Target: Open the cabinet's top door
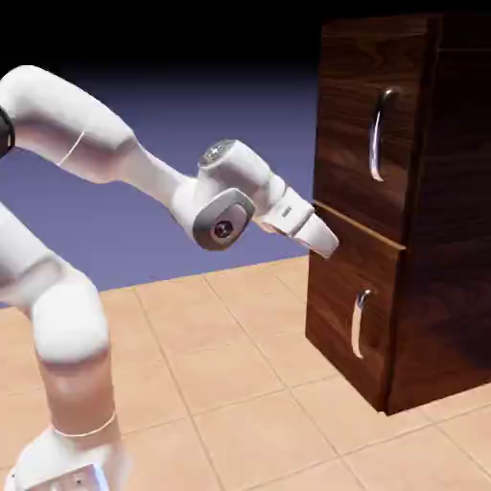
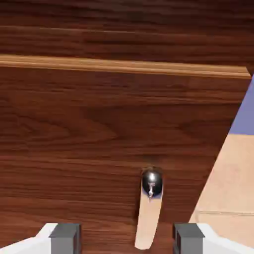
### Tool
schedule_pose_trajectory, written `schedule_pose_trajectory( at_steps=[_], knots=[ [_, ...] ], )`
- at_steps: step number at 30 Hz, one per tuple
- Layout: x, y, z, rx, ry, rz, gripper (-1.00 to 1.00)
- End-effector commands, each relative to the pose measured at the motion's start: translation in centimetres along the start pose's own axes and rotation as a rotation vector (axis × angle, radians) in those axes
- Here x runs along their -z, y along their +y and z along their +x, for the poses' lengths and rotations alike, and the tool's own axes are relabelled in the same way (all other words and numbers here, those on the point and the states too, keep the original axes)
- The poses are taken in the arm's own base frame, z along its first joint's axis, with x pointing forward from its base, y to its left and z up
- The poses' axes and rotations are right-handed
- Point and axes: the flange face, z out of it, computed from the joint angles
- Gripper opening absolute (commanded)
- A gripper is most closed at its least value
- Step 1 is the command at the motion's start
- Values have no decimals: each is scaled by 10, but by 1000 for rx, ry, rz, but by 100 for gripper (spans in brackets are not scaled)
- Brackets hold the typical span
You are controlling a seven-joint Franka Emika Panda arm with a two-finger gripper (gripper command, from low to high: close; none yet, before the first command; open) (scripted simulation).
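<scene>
The cabinet [image 1: 436,288] is a tall dark wood-grain box at the exterior view's right. Its top door [image 1: 360,86] carries a long curved silver handle [image 1: 381,134]. My gripper [image 1: 328,246] hovers at the door fronts' left edge, level with the seam between the two doors, well below and left of that handle. In the hand view my gripper [image 2: 126,241] is open, its grey fingertips [image 2: 65,237] apart and holding nothing. Wood fills that view, crossed by a light seam strip [image 2: 124,66].
The shorter lower door [image 1: 350,307] has a small silver handle [image 1: 360,324]. That small handle [image 2: 151,184] shows end-on ahead of the fingers in the hand view. Tan tiled floor [image 1: 221,364] lies in front of the cabinet.
</scene>
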Motion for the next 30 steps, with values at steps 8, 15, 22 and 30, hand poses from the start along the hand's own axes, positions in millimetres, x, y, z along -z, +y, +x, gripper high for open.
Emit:
schedule_pose_trajectory(
  at_steps=[8,15,22,30],
  knots=[
    [25,-38,8,26,59,67,0],
    [46,-61,13,40,119,126,0],
    [65,-75,20,44,186,187,0],
    [81,-80,30,39,267,261,0]
  ],
)
